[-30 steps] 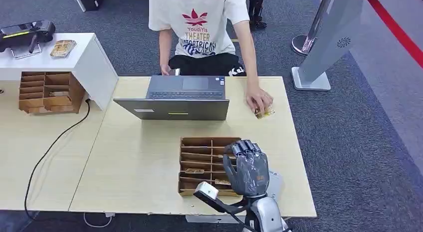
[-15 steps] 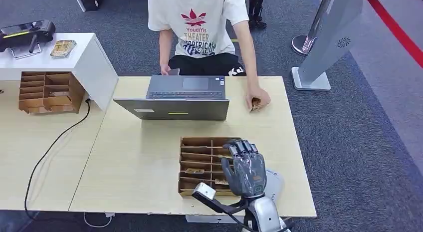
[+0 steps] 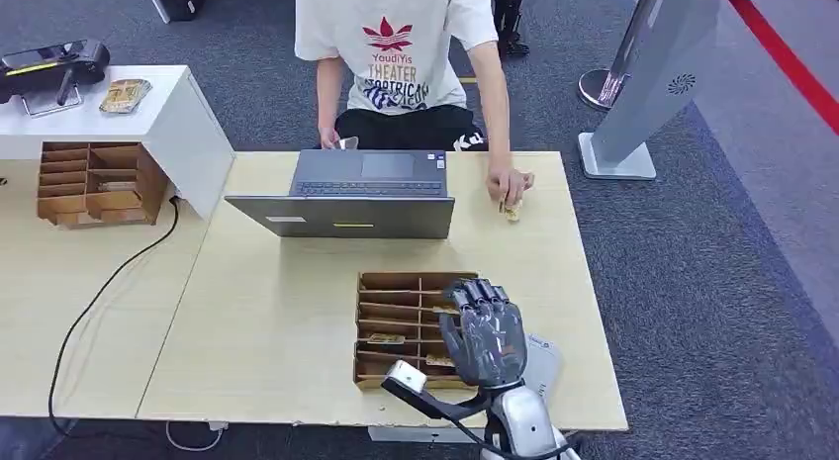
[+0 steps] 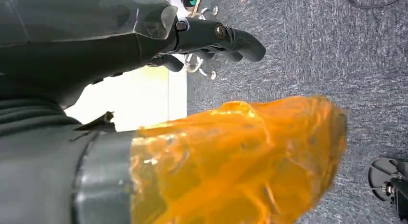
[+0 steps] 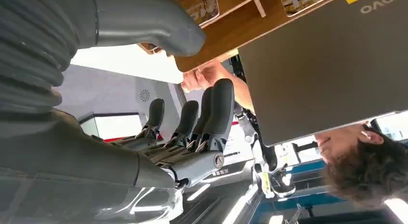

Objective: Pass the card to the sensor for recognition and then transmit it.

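Note:
A person's hand (image 3: pixel 507 188) at the table's far right edge holds a small tan card (image 3: pixel 512 212) against the tabletop. My right hand (image 3: pixel 484 333) hovers palm down over the right side of a wooden card organizer (image 3: pixel 396 322), fingers spread and holding nothing. A pale grey flat device (image 3: pixel 543 361) lies beside my right hand, near the table's front edge. In the right wrist view my right hand (image 5: pixel 120 137) shows straight fingers (image 5: pixel 216 113) well apart from the thumb. My left hand (image 4: pixel 120 41) hangs over carpet with an orange-wrapped thumb (image 4: pixel 240 156), and it holds nothing.
An open grey laptop (image 3: pixel 356 193) stands between the organizer and the seated person. Loose cards (image 3: pixel 386 338) lie in the organizer's slots. A white cabinet (image 3: pixel 178 124) at the left carries a black scanner (image 3: pixel 49 62), beside a second wooden organizer (image 3: pixel 94 183). A cable (image 3: pixel 109 282) crosses the left table.
The person's hand has drawn the card back toward the table's far edge. My right hand has sunk slightly and shifted a little left over the organizer.

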